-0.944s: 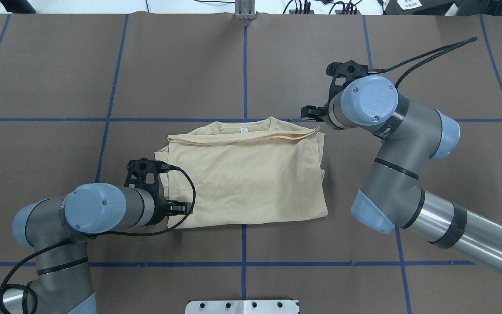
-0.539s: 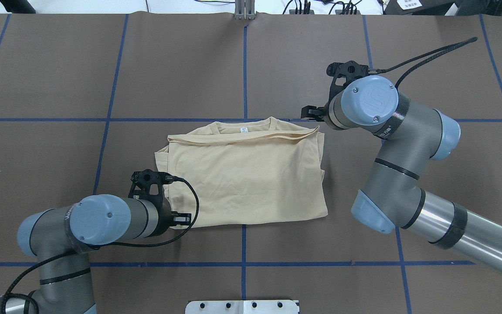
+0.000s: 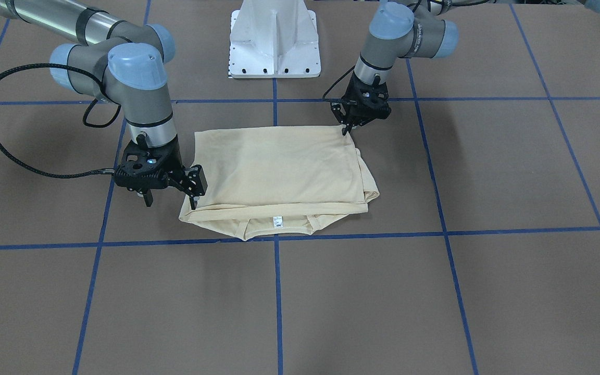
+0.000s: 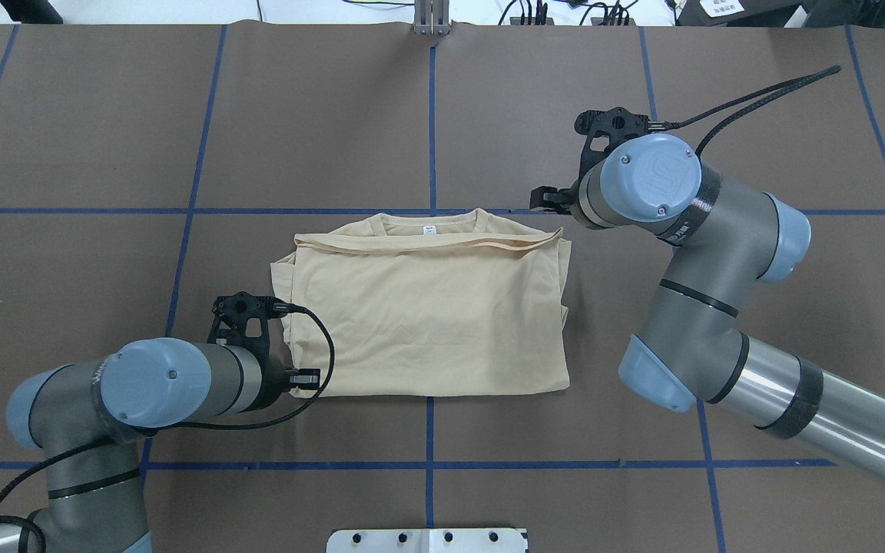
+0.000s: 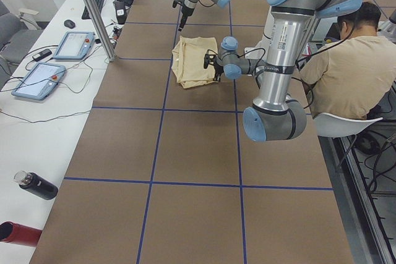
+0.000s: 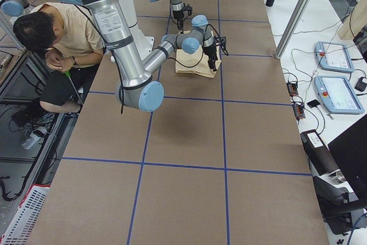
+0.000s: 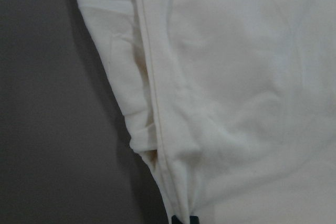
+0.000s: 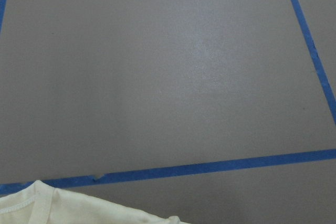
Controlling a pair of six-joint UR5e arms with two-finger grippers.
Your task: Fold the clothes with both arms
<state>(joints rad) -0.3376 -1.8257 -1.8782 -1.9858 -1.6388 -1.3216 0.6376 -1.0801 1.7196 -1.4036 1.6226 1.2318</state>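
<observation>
Cream-yellow and thin, the long-sleeved T-shirt (image 4: pixel 427 322) lies near the middle of the brown bench (image 4: pixel 319 115) as a flat rectangle. Its sleeves are tucked out of sight, its print is hidden, and its hem is brought up close under the collar. The small white neck label (image 4: pixel 431 228) shows there, on the edge farthest from the robot. The left gripper (image 4: pixel 306 378) is down at the garment's near corner on the robot's left, fingers drawn narrow and, by the look of it, pinching the cloth. The right gripper (image 3: pixel 171 199) stands spread wide at the far corner on the opposite side, its fingers hovering clear of the fabric, nothing held. Most of the folding looks done. What appears left is squaring the layers, perhaps one more fold across, and letting go.
</observation>
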